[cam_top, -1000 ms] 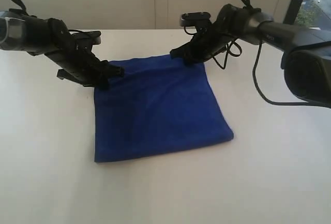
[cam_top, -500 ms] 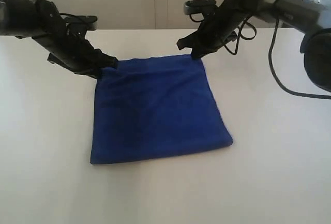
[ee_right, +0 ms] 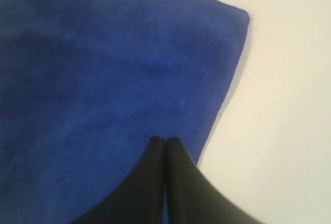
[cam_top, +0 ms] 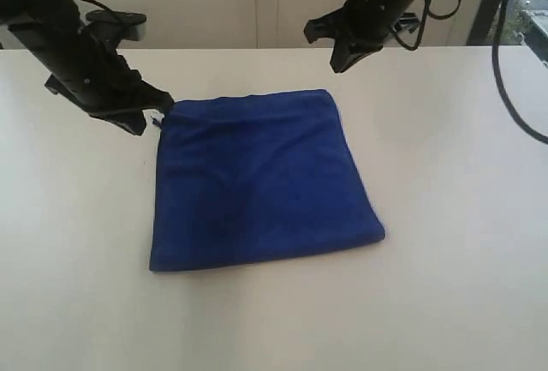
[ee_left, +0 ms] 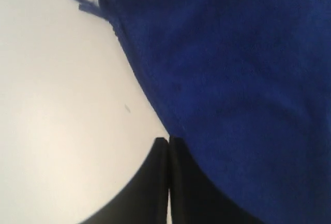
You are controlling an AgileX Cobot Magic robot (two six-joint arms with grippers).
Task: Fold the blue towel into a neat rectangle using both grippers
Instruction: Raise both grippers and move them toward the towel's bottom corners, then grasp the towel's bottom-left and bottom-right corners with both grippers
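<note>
The blue towel point(cam_top: 261, 178) lies folded flat mid-frame on the white counter point(cam_top: 445, 285). The left hand point(ee_left: 168, 142), pressed together and empty, sits at its upper-left corner. The right hand point(ee_right: 165, 142), likewise pressed together, holds nothing.

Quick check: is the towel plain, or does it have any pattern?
Plain deep blue towel, no pattern visible; the exterior view shows it best.
</note>
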